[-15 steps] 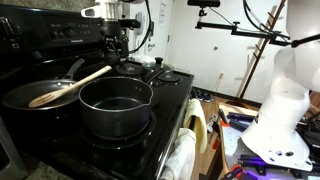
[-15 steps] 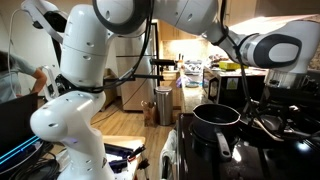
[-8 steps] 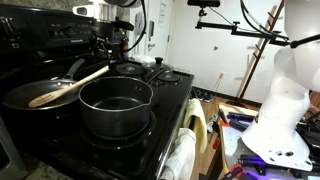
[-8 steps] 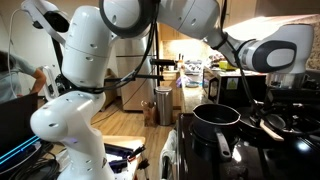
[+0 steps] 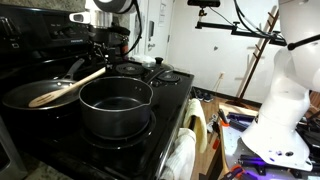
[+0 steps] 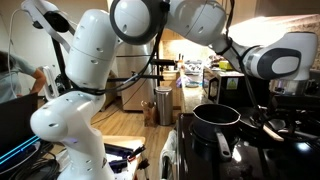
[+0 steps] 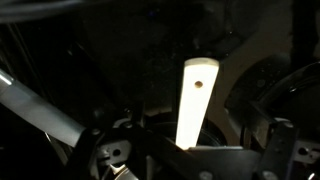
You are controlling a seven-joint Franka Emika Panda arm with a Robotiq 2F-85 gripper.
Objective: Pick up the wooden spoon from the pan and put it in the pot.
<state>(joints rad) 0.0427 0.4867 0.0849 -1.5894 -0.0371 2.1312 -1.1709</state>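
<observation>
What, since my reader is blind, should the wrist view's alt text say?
The pale handle of the wooden spoon, a small hole near its end, runs up the middle of a dark picture. It shows between the dark sides of the open gripper at the bottom edge; a grey bar crosses the lower left.

An exterior view sits low and close over the surface, facing past the pot into the room, an exterior view stands farther back behind the robot body and shares that pot, and the wrist view looks closely down the wooden spoon.
</observation>
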